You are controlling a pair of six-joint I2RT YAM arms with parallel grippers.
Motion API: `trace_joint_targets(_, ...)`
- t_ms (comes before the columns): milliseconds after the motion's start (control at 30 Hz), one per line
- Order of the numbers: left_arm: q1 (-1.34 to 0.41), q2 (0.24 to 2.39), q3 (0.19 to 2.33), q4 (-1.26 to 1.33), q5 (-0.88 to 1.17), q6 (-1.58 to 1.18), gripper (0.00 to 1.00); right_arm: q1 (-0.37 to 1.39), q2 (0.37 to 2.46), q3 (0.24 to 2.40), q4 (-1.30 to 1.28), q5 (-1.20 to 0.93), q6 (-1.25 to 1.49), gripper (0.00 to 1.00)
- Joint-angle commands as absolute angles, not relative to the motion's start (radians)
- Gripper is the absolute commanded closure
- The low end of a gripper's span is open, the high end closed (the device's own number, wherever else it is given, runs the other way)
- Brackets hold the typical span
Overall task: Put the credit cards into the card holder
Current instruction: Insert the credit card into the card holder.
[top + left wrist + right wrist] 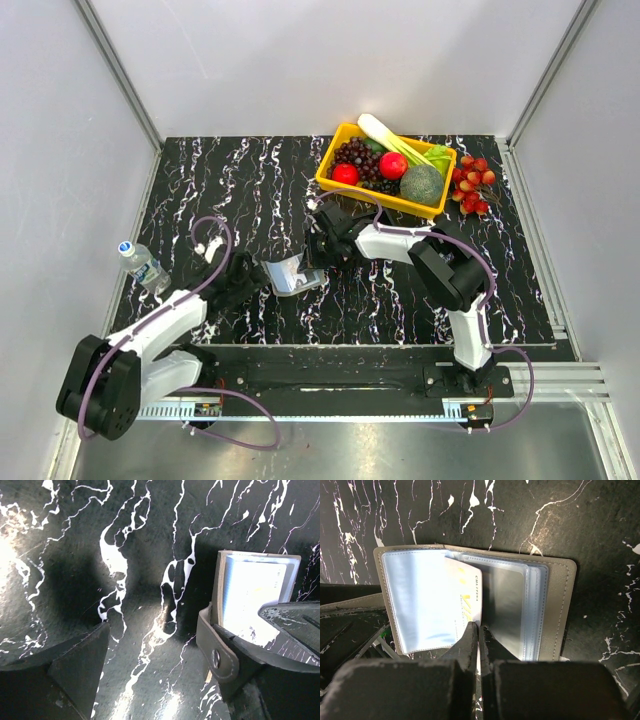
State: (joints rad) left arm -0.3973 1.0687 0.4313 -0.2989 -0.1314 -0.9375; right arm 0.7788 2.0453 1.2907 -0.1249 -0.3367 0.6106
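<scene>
Right tool (pixel 478 632) pinches credit card (pixel 465 595) over open card holder (pixel 564 605).

the left arm (pixel 165 325) and the right arm (pixel 468 335) are each built from white link shells joined by black cylindrical joint housings, on a black base. a lilac cable (pixel 212 217) runs in loose loops along each arm. the left gripper (pixel 184 618) and the right gripper (pixel 479 627) carry matte black, wedge-shaped fingers (pixel 70 670) with flat faces.
</scene>
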Motion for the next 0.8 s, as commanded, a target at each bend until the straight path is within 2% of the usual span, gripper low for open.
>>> trace_joint_targets(0,-0.394,1.013,0.420,-0.331,-0.169,-0.951,0.15,0.805,2.103,1.287,-0.227,-0.301,0.586,1.00)
trace_joint_targets(133,-0.394,0.921,0.399,-0.336,-0.176,-0.969,0.14,0.805,2.106,1.292,-0.232,-0.298,0.586,1.00)
trace_joint_targets(300,-0.393,0.832,0.374,-0.322,-0.140,-0.970,0.08,0.804,2.108,1.296,-0.236,-0.298,0.581,1.00)
trace_joint_targets(533,-0.394,0.957,0.331,-0.204,-0.008,-0.982,0.11,0.805,2.108,1.299,-0.236,-0.302,0.581,1.00)
trace_joint_targets(700,-0.431,1.037,0.325,-0.140,0.012,-1.008,0.21,0.805,2.103,1.296,-0.236,-0.301,0.580,1.00)
trace_joint_targets(767,-0.433,1.061,0.321,-0.104,0.018,-1.017,0.36,0.802,2.103,1.296,-0.236,-0.302,0.578,1.00)
